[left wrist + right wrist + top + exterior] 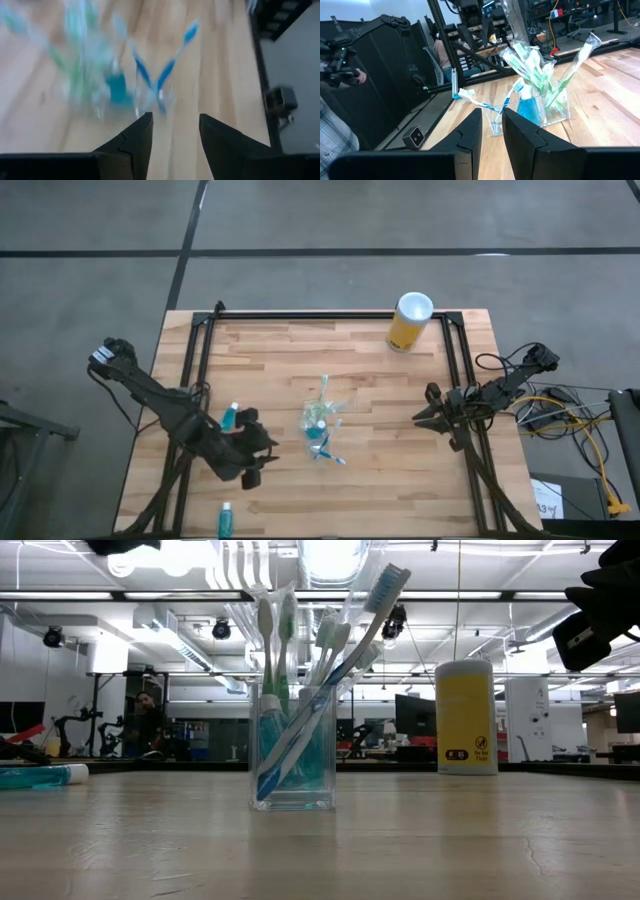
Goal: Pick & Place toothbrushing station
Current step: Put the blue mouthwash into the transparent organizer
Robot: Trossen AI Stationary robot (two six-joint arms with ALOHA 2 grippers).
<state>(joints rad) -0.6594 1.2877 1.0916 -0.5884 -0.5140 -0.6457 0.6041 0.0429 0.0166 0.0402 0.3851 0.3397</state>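
Note:
A small clear cup (pixel 318 423) stands upright on the wooden table, holding white-green toothbrushes (pixel 275 635), white-blue toothbrushes (pixel 350 650) and a teal tube (pixel 527 109). It also shows in the low view (pixel 292 755), in the right wrist view (pixel 555 107) and, blurred, in the left wrist view (pixel 107 92). My left gripper (pixel 270 454) is open and empty, just left of the cup, its fingers (pixel 142 132) pointing at it. My right gripper (pixel 424 410) is open by a narrow gap (pixel 492 122), empty, well to the cup's right. A loose teal tube (pixel 230 417) lies beside the left arm.
A tall yellow cylinder with a white top (pixel 410 322) stands at the far edge, right of centre. A second teal tube (pixel 226 520) lies near the front left edge. Black frame rails (pixel 330 314) run along the table's far and side edges. A person (pixel 340 125) is beyond the table.

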